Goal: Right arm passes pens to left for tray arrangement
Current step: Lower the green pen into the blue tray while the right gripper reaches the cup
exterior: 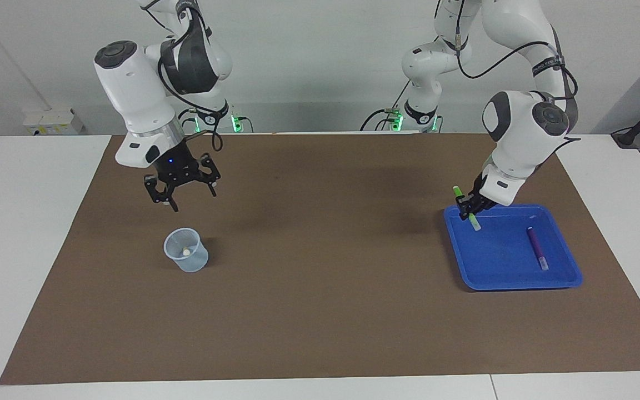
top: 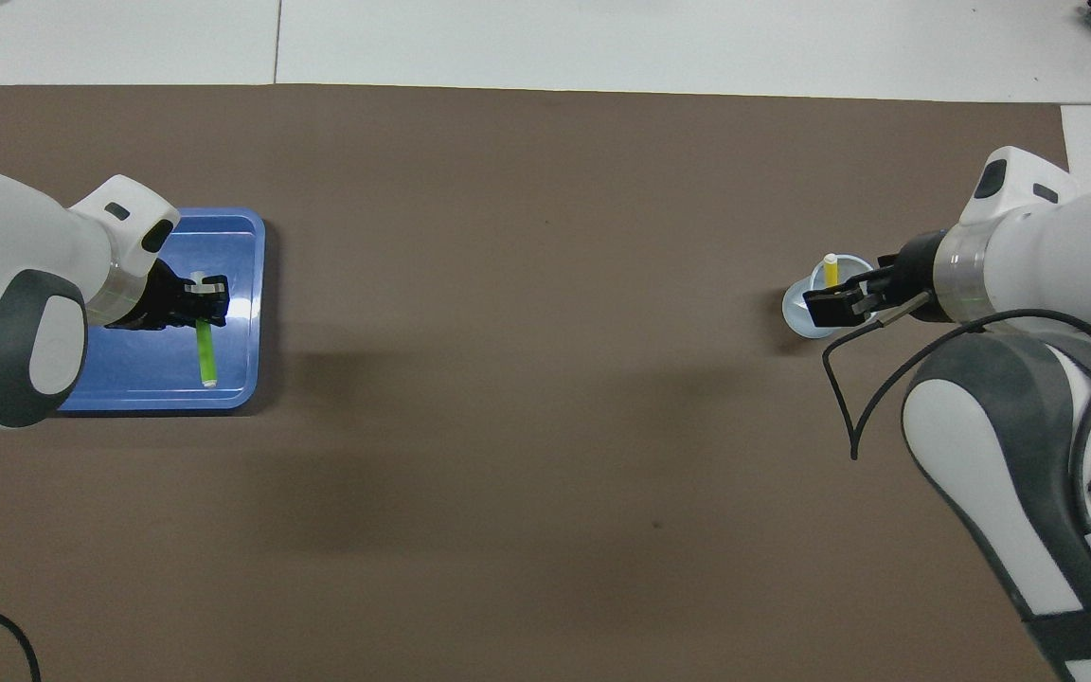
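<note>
The blue tray (exterior: 498, 264) (top: 235, 237) lies at the left arm's end of the table, with the purple pen (exterior: 536, 248) flat in it. My left gripper (exterior: 469, 211) (top: 206, 301) is shut on the green pen (exterior: 474, 222) (top: 205, 352). It holds the pen tilted over the tray, lower end close to the tray floor. The yellow pen (top: 830, 272) (exterior: 186, 251) stands in a small translucent cup (exterior: 186, 260) (top: 803, 320). My right gripper (exterior: 193, 200) (top: 853, 301) hangs open above that cup, holding nothing. In the overhead view the left arm hides the purple pen.
A brown mat (exterior: 320, 278) covers the table's middle, with white tabletop around it. Cables (top: 849, 398) hang from the right arm's wrist near the cup.
</note>
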